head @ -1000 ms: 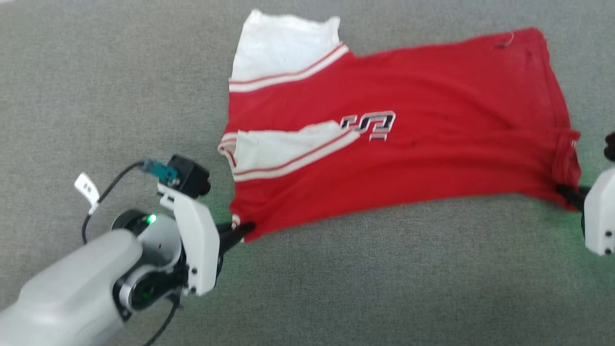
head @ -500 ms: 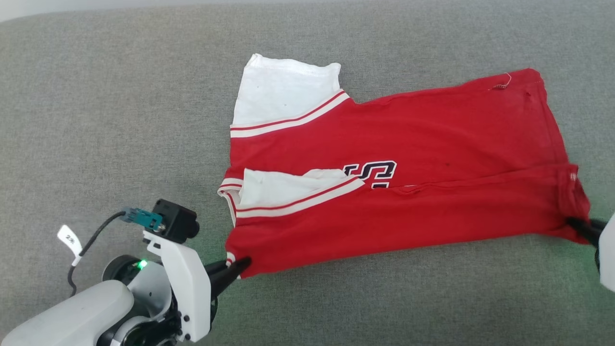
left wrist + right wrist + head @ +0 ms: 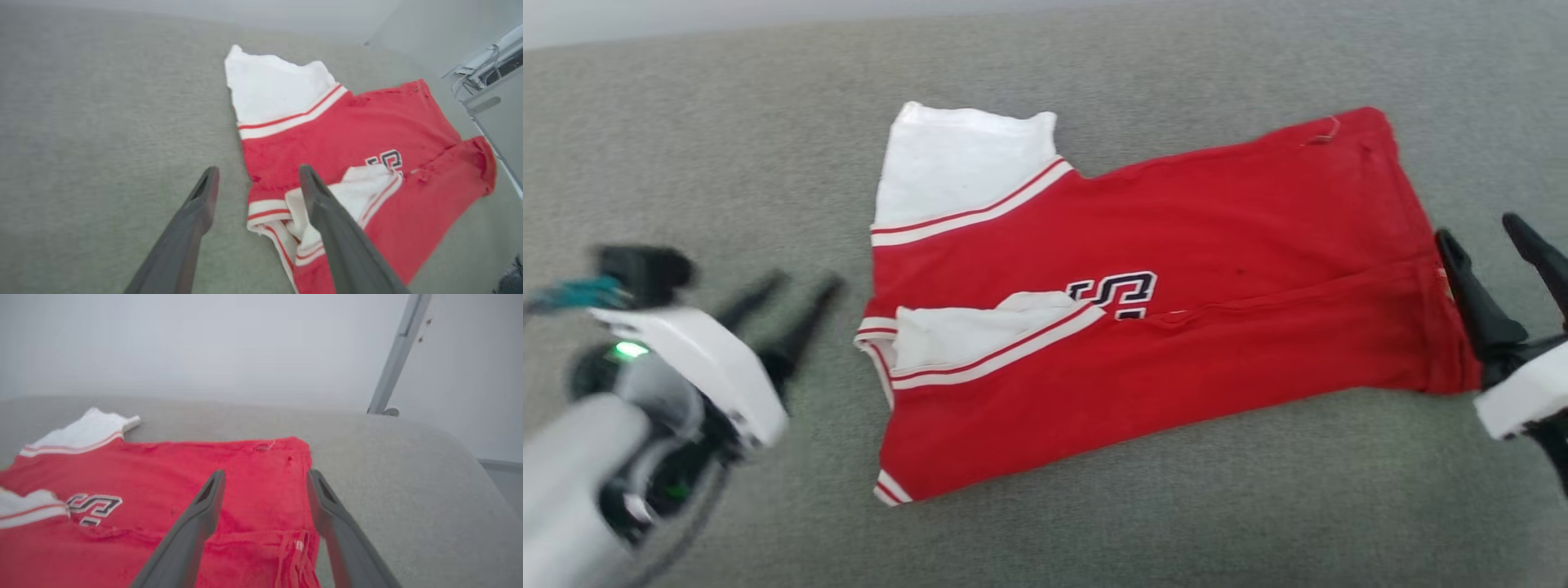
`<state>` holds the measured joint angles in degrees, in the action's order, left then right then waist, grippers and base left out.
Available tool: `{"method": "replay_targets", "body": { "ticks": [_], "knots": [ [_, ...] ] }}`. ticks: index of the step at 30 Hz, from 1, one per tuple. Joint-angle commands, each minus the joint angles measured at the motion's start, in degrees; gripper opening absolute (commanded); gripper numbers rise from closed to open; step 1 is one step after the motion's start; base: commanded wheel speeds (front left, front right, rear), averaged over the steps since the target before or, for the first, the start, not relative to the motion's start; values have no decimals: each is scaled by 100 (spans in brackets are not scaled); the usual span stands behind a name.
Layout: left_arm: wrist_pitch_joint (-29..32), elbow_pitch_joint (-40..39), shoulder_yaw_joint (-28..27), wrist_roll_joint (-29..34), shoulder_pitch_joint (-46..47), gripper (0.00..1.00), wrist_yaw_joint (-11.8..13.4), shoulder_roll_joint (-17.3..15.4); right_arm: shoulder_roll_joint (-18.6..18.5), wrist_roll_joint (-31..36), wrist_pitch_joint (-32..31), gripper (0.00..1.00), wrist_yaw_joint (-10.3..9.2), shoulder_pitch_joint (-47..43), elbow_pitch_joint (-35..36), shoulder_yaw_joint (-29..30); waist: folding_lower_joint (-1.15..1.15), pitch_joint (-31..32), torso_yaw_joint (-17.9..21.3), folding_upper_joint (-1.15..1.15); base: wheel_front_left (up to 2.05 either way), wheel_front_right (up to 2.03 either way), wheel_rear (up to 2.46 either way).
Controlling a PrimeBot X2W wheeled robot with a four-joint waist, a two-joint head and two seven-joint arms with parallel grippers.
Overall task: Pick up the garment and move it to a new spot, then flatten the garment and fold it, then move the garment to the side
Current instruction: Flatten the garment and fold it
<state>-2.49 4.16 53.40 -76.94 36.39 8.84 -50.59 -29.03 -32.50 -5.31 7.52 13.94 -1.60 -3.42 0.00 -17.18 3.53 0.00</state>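
The red T-shirt [image 3: 1176, 269] lies folded lengthwise on the grey fabric surface [image 3: 1094, 506], between the two grippers. The left gripper [image 3: 805, 280], blurred, has its fingers spread and holds nothing; the shirt's neckline [image 3: 876, 333] lies ahead, off its right finger. The right gripper [image 3: 1478, 229] is equally wide and empty, with the hem [image 3: 1417, 245] just beside its left finger, perhaps touching it.

The head camera looks steeply down on the garment [image 3: 1241, 245] on the grey cushion [image 3: 686, 163]. The 2 wrist cameras sit low near opposite ends, sharing its printed middle.
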Motion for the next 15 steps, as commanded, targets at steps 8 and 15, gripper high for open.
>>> {"method": "replay_targets", "body": {
  "ticks": [8, 15],
  "knots": [
    [-805, 1653, -525, 174, 892, 100, -587, 536, 626, 239, 1086, 100, -4, 177, 49, -368, 0, 38, 665, 0, 0, 0, 0],
    [-255, 3475, -392, 477, 2061, 100, -767, 1035, 823, 155, 1295, 100, -5, 415, -19, -486, 0, -230, 1230, 0, 0, 0, 0]
  ]
}}
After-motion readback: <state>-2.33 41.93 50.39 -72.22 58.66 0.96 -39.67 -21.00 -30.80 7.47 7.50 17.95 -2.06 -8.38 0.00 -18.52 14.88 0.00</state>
